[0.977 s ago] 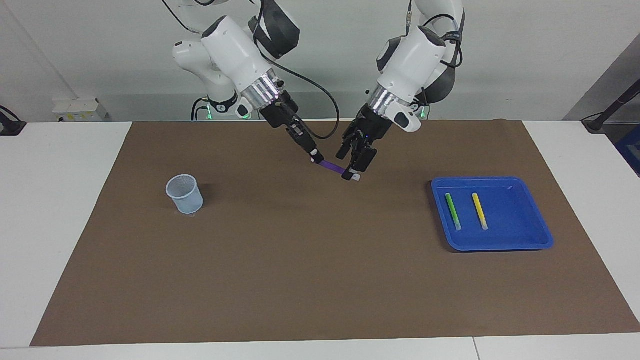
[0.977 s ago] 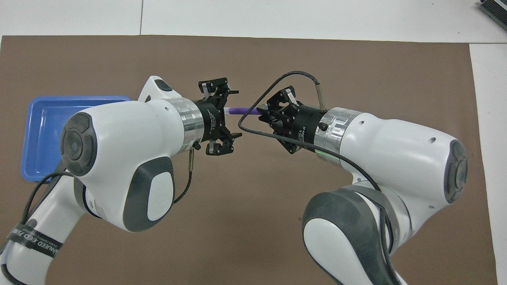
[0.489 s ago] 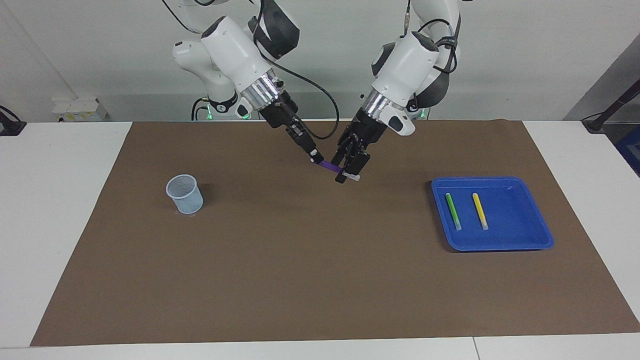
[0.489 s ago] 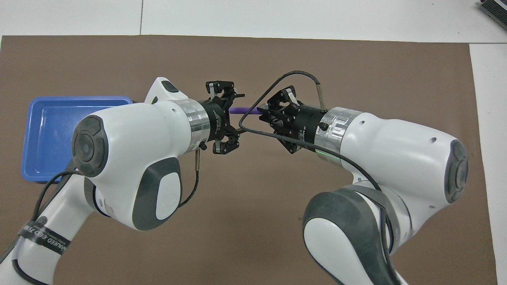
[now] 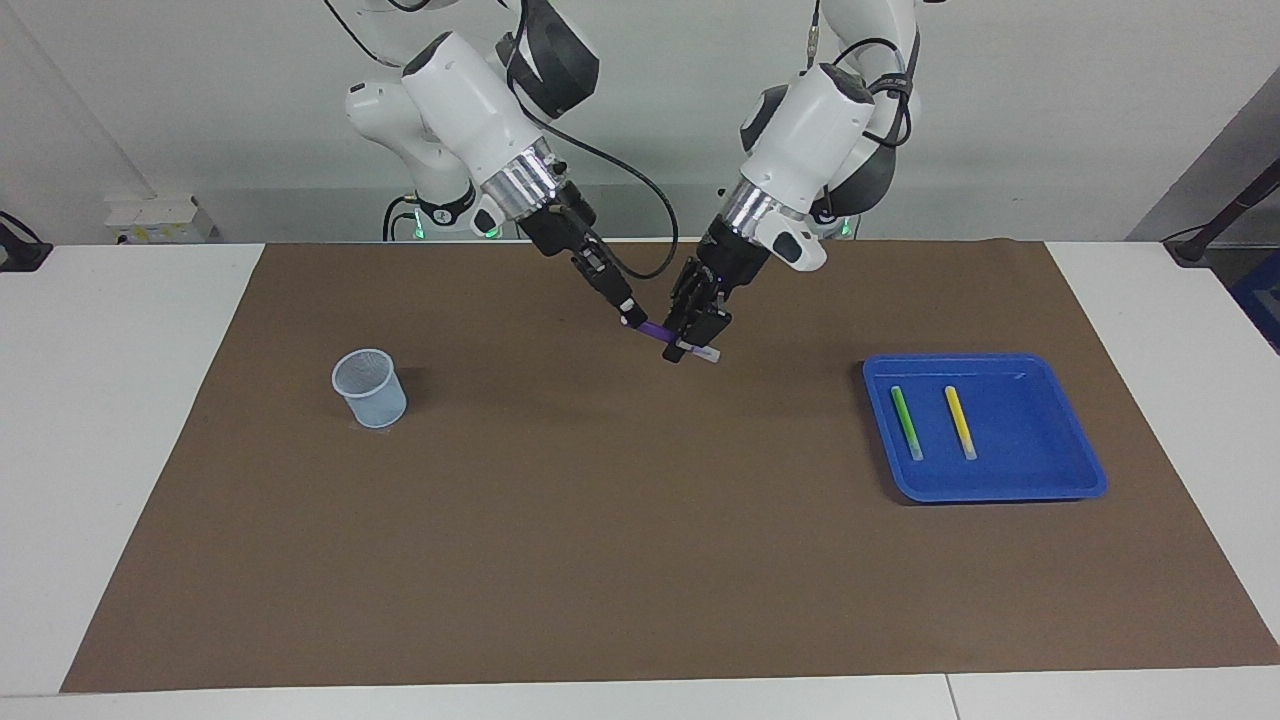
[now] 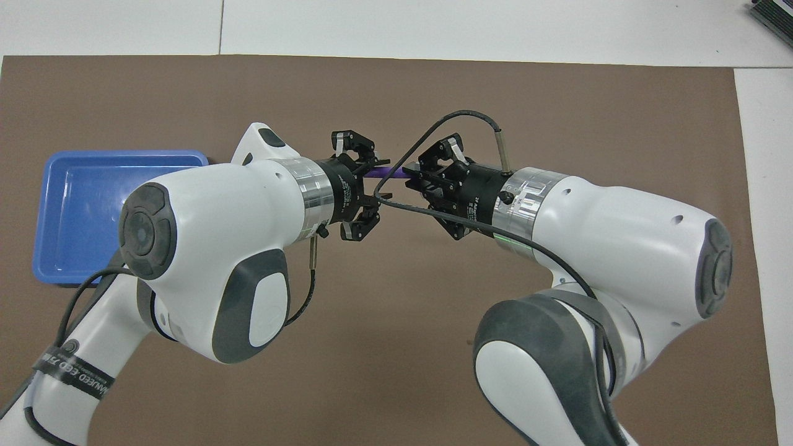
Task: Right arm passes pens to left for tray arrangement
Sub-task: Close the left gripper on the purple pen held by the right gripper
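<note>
A purple pen [image 5: 655, 331] hangs tilted in the air over the brown mat, between the two grippers. My right gripper [image 5: 631, 318] is shut on its purple end. My left gripper [image 5: 692, 348] sits around the other end, where the pale tip sticks out. From overhead the purple pen [image 6: 387, 174] shows as a short stretch between the left gripper [image 6: 375, 178] and the right gripper [image 6: 409, 172]. A green pen [image 5: 906, 422] and a yellow pen [image 5: 960, 422] lie side by side in the blue tray [image 5: 1000, 492], at the left arm's end of the table.
A small pale-blue mesh cup [image 5: 370, 388] stands on the mat toward the right arm's end. The brown mat [image 5: 600, 550] covers most of the white table. In the overhead view the left arm hides part of the tray [image 6: 62, 186]. A black cable loops by the right wrist.
The left gripper has moved in along the purple pen toward the right gripper and drawn in around it. The right gripper has held still with the pen.
</note>
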Controlling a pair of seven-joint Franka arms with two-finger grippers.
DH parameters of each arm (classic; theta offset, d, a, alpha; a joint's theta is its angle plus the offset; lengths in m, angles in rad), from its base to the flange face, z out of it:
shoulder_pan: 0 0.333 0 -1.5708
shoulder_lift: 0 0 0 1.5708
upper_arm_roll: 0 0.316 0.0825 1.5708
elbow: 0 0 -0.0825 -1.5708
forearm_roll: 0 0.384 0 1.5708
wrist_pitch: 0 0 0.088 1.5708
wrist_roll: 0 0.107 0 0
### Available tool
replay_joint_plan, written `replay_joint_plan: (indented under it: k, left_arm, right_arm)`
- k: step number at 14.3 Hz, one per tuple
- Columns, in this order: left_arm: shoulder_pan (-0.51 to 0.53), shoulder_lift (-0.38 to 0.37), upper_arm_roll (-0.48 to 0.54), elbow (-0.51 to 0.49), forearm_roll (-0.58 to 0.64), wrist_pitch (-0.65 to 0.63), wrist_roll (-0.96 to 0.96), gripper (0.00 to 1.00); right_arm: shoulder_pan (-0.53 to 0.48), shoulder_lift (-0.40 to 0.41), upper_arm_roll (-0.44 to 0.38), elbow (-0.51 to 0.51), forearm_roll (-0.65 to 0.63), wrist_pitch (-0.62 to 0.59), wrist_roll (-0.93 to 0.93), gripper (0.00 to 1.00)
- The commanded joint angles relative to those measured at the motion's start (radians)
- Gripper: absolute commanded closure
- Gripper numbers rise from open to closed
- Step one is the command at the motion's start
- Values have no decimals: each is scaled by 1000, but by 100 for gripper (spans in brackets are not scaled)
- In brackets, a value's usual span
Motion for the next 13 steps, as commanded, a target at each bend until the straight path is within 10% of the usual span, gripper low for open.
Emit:
replay_joint_plan:
  k: [1,6,10,13]
  left_arm:
    - [-21,0,14,14,-7,-31,5,53]
    - [-13,-9,14,30,-4,-107,18,63]
    - [-10,-15,16,30,-4,-131,21,100]
    - [-10,-16,17,34,-9,-131,18,100]
  right_arm:
    - [-5,-28,2,-30,27,19,-21,100]
    - [-7,-26,2,-30,27,19,-24,100]
    - [-7,-26,2,-30,27,19,-24,100]
    - [-7,-26,2,-29,27,19,-25,100]
